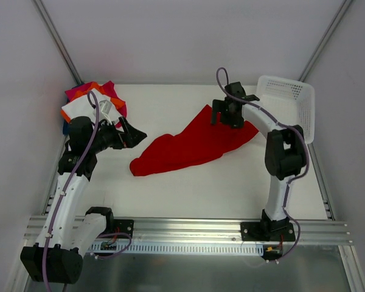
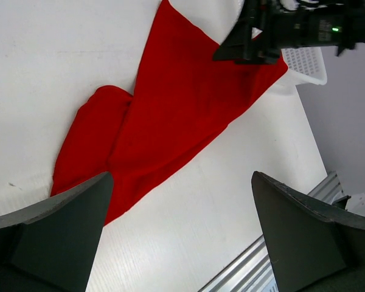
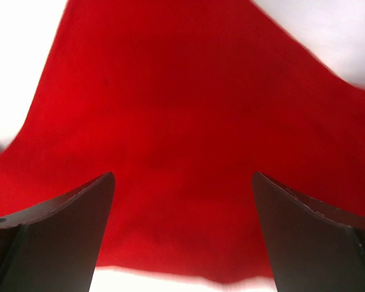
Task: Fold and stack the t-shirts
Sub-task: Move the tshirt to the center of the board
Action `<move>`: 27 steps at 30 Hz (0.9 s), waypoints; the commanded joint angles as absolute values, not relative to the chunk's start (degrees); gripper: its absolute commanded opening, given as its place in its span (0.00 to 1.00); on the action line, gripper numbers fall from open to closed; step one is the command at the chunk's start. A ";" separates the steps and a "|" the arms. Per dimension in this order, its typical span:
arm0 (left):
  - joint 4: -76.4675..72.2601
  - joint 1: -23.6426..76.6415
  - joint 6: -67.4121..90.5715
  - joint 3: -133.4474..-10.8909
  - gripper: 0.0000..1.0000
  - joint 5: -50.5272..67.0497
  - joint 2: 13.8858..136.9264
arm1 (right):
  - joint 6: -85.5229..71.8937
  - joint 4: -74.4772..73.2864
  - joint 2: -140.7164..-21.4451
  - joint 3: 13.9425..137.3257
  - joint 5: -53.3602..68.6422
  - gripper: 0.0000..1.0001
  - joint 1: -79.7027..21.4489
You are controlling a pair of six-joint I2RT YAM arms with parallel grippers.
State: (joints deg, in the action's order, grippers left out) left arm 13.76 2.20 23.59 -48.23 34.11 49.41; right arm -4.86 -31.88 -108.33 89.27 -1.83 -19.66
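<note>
A large bright red t-shirt (image 1: 191, 145) lies crumpled in a long diagonal shape across the middle of the white table. It also shows in the left wrist view (image 2: 170, 109) and fills the right wrist view (image 3: 188, 121). My right gripper (image 1: 225, 114) is open and hovers just over the shirt's far right end, its fingers (image 3: 61, 231) wide apart. My left gripper (image 1: 134, 134) is open and empty, left of the shirt's near end, not touching it. A stack of folded white, orange, magenta and blue shirts (image 1: 92, 103) sits at the far left corner.
A white plastic mesh basket (image 1: 289, 109) stands tilted at the far right edge, behind the right arm; it also shows in the left wrist view (image 2: 304, 64). A metal rail (image 1: 188, 231) runs along the table's near edge.
</note>
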 commanded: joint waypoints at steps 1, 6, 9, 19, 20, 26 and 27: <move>10.20 2.11 23.82 -47.99 0.99 35.60 48.08 | -6.66 -30.23 -116.61 98.59 9.22 0.99 -17.41; 10.20 2.11 23.47 -47.29 0.99 34.98 48.25 | -8.52 -32.25 -125.23 111.69 13.35 0.99 -16.61; 10.28 2.11 23.20 -47.11 0.99 34.54 48.43 | -8.61 -33.49 -126.91 115.21 13.36 0.99 -16.52; 10.37 2.11 22.85 -47.29 0.99 33.84 50.71 | -8.70 -32.52 -132.18 117.50 11.78 0.99 -16.17; 10.28 2.11 22.85 -47.29 0.99 33.84 50.89 | -9.05 -32.52 -134.19 118.21 12.04 0.99 -16.08; 10.28 2.11 22.68 -47.20 0.99 33.49 52.21 | -10.20 -30.50 -142.45 127.40 12.74 0.99 -15.30; 10.28 2.11 22.59 -47.20 0.99 33.49 52.38 | -10.28 -30.67 -143.60 129.44 12.92 0.99 -15.12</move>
State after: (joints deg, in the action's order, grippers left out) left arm 12.25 2.17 23.51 -47.75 33.91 52.01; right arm -9.37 -32.32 -139.83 122.85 12.23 -15.88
